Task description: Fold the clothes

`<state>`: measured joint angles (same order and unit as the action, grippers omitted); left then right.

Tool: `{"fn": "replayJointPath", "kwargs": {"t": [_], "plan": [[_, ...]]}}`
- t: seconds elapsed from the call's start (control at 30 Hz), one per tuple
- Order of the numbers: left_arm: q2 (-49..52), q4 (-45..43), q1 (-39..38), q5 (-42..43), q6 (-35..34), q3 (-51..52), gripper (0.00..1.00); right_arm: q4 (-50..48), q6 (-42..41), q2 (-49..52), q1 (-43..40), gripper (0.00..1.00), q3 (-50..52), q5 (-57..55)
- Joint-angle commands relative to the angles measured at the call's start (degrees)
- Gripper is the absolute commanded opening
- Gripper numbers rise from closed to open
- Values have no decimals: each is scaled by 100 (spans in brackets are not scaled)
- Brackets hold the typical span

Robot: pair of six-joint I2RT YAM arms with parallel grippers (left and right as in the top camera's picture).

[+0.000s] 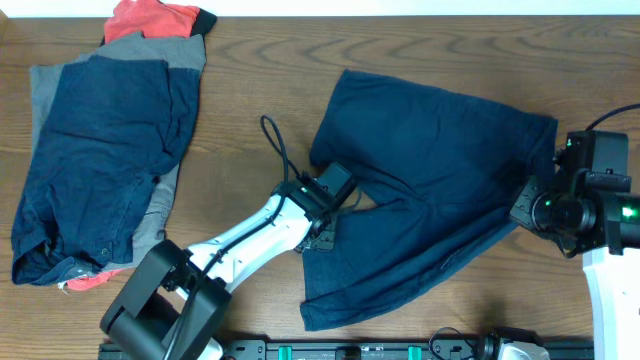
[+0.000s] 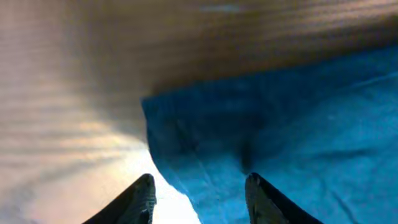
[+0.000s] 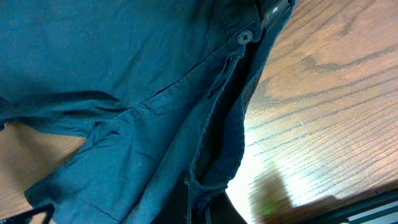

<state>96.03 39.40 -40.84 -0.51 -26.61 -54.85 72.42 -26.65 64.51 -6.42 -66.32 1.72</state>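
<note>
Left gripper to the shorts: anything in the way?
Nothing visible. The left gripper is already at the leg hem of the shorts, jaws apart with the cloth edge between them and bare table beside it. The pile of other clothes lies far off on the left.

Wooden table (image 1: 260,70), brown grain (glare patches in both wrist views), black rail (image 1: 380,350) along near edge

Overhead: I see even, bright light, sharp focus, faint shadows only. Left wrist: blurred all over, shorts (image 2: 286,124) edge smeared, strong glare on table (image 2: 106,146) lower left. Right wrist: sharper, dimmer, glare patch lower right.
</note>
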Motion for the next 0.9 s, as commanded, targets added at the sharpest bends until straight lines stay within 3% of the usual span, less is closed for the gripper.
{"fn": "replayJointPath", "kwargs": {"t": [0.0, 0.13, 0.23, 0.87], "plan": [[74, -103, 149, -258, 763, 35, 49, 2, 52, 66, -37, 1, -68, -39], [284, -326, 308, -254, 903, 37, 49, -13, 55, 136, -37, 1, -68, -39], [404, -352, 369, -254, 1045, 37, 36, -44, 50, 192, -37, 1, -68, -39], [723, -697, 361, -212, 1552, 37, 26, -149, 37, 221, -37, 1, -68, -39]]}}
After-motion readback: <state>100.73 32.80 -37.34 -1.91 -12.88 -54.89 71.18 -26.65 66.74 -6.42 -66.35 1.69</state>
